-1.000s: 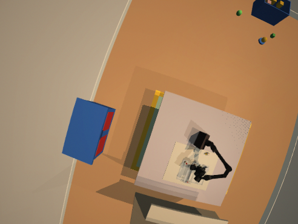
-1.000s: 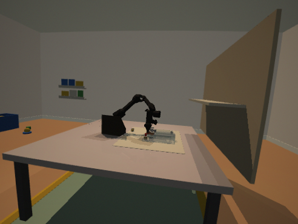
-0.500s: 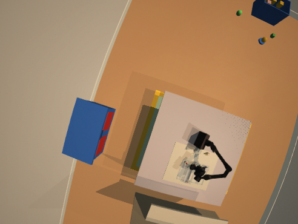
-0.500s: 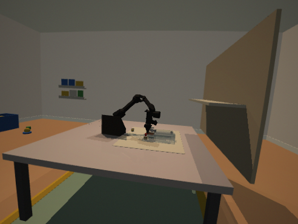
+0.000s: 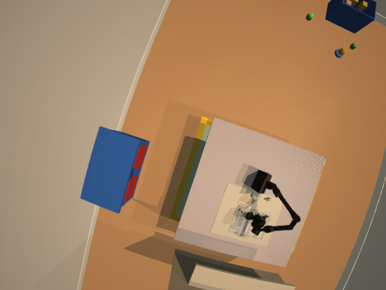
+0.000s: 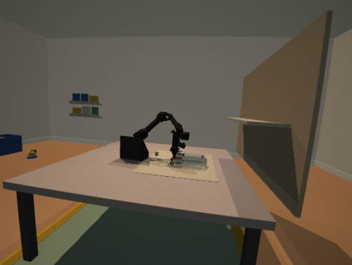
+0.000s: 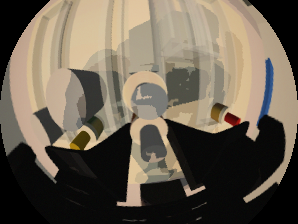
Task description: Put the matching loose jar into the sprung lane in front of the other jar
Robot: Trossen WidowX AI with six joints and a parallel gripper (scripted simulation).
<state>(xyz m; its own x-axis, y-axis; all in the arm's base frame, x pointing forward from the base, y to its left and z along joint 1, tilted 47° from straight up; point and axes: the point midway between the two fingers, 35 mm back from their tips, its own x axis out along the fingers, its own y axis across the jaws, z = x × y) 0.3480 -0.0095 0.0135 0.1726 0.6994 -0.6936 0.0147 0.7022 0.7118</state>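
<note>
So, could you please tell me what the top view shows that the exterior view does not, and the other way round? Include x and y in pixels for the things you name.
Only the top view: a large blue block with two red panels (image 5: 106, 168).
Only the exterior view: two grey wall shelves (image 6: 86, 103) bearing small coloured boxes, and dark square table legs (image 6: 26, 225).
Both: the black jointed robot arm (image 5: 286, 204) (image 6: 152, 125), the pale rectangular table top (image 5: 231, 153) (image 6: 89, 179), the cream rectangular mat (image 5: 221, 212) (image 6: 161, 173) and a dark blue bin (image 5: 345, 19) (image 6: 11, 146).
</note>
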